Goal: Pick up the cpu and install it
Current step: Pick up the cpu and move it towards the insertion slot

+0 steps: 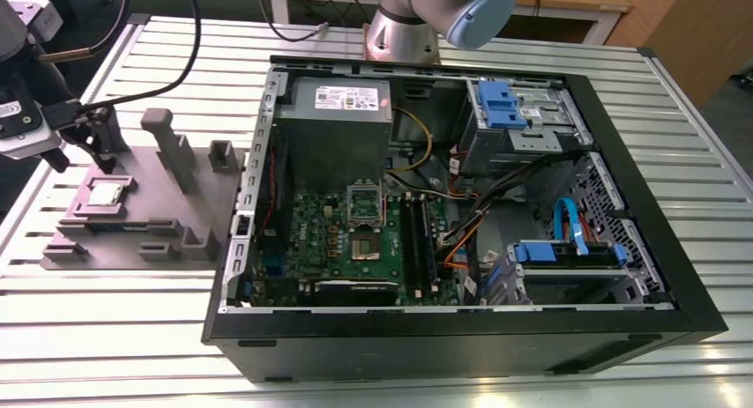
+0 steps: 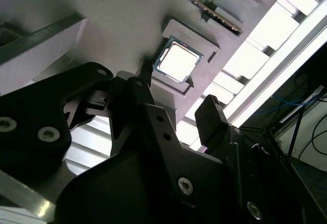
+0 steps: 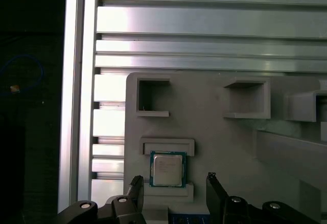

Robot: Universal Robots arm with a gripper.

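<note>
Nearest to the exterior camera lies the edge of the slatted metal worktop (image 1: pixel 106 337), which carries all other things. On it rests the big black computer case (image 1: pixel 471 337), lying on its side with the open side up, so that the green motherboard (image 1: pixel 341 241) is visible inside. Just beside the case, toward the exterior view's left, lies the grey fixture block (image 1: pixel 176 196) with several posts and pockets; both wrist views show it as well (image 3: pixel 214 142) (image 2: pixel 117 24). Over the far-left end of this block hangs the end effector (image 1: pixel 80 157). Its two black fingers stand partly open and hold nothing. In the first wrist view the end effector (image 3: pixel 173 183) has one fingertip on each side of the cpu (image 3: pixel 167 169); whether they touch it cannot be told. The cpu (image 1: pixel 106 194) lies flat in a shallow square seat of the block, shiny top upward, well apart from the motherboard. In the second wrist view the end effector (image 2: pixel 176 83) is close to the cpu (image 2: pixel 178 61).
</note>
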